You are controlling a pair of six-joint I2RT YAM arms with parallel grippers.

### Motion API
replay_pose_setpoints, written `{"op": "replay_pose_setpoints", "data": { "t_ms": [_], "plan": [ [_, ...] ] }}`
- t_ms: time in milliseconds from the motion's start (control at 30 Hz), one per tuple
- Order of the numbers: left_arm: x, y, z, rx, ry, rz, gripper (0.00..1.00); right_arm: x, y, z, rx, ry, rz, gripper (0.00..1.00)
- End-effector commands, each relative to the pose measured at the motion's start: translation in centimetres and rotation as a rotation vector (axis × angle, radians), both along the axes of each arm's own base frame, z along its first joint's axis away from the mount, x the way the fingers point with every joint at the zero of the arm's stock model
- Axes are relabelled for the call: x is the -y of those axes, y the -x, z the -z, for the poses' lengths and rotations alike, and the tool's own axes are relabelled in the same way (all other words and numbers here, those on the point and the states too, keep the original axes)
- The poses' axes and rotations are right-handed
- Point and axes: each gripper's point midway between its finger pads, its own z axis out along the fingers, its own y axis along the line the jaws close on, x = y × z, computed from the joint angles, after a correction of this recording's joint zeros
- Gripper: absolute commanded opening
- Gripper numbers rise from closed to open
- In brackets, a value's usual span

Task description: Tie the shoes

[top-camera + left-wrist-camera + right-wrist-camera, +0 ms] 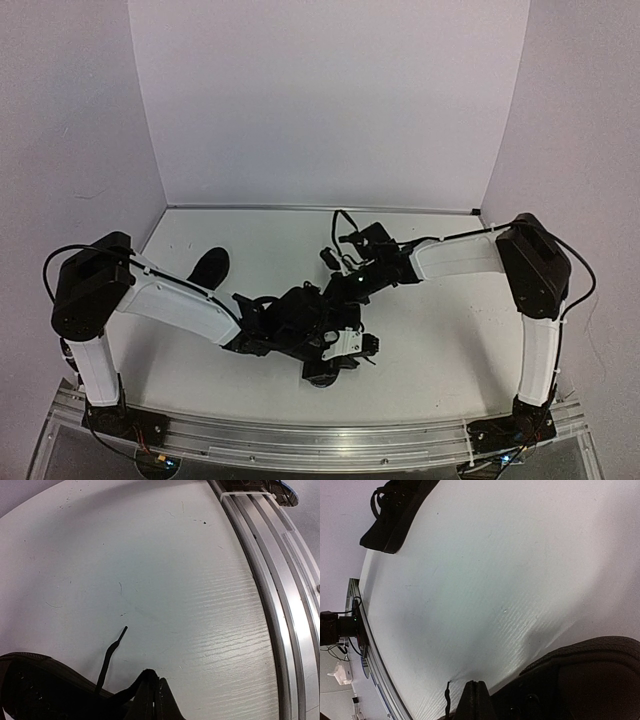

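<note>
One black shoe (210,266) lies alone at the left of the table and also shows in the right wrist view (395,510). The other shoe (322,377) sits mid-table, mostly hidden under both arms. It also shows in the left wrist view (35,685) and the right wrist view (585,675). My left gripper (151,677) (362,346) is shut on a thin black lace just beside this shoe. A loose lace end (114,647) lies on the table near it. My right gripper (478,684) (332,298) is shut over the same shoe, with a lace end (446,697) just left of its fingertips. I see no lace between them.
The white table (440,330) ends in an aluminium rail (300,435) (280,610) at the near edge, close to the left gripper. White walls stand behind and to the sides. Cables and electronics (340,630) hang off the rail.
</note>
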Motion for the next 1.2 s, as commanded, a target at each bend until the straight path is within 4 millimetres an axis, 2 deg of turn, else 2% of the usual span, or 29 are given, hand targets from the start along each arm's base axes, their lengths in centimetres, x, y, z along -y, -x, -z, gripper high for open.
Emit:
{"op": "replay_pose_setpoints", "data": {
  "t_ms": [0,67,133,233,367,500,633,767,967,1067,1167],
  "plan": [
    [1.4,0.5,-1.3,0.026,0.037,0.021,0.07,-2.3,0.5,-2.1,0.024,-0.076,-0.070,0.00],
    [1.4,0.3,-1.8,0.023,0.037,0.000,0.16,-2.5,1.2,-2.4,0.017,-0.082,-0.091,0.00],
    [0.8,-0.1,-2.4,0.024,0.034,-0.028,0.23,-2.0,1.6,-3.0,0.022,-0.085,-0.090,0.04],
    [-1.1,-0.8,-3.7,0.018,0.035,-0.088,0.32,-1.2,1.9,-4.9,0.055,-0.093,-0.073,0.23],
    [-4.1,-1.2,-7.4,0.002,0.104,-0.148,0.50,0.6,1.8,-7.3,0.088,-0.106,-0.027,0.39],
    [-6.7,-2.1,-8.8,0.004,0.113,-0.226,0.54,2.7,1.4,-8.9,0.114,-0.110,0.020,0.56],
    [-9.7,-3.0,-6.9,-0.030,0.052,-0.317,0.52,4.7,2.3,-10.0,0.123,-0.111,0.045,0.60],
    [-11.1,-2.7,-4.6,-0.071,-0.003,-0.350,0.48,6.5,4.6,-9.0,0.087,-0.095,0.052,0.58],
    [-11.2,-2.4,-0.3,-0.120,-0.113,-0.345,0.46,8.8,8.0,-6.6,0.013,-0.091,0.063,0.51],
    [-10.5,-2.5,0.7,-0.126,-0.120,-0.331,0.47,9.2,9.6,-5.8,-0.027,-0.127,0.068,0.51],
    [-9.7,-2.7,1.8,-0.127,-0.136,-0.314,0.47,9.6,10.3,-4.4,-0.046,-0.131,0.074,0.53]
  ]
}}
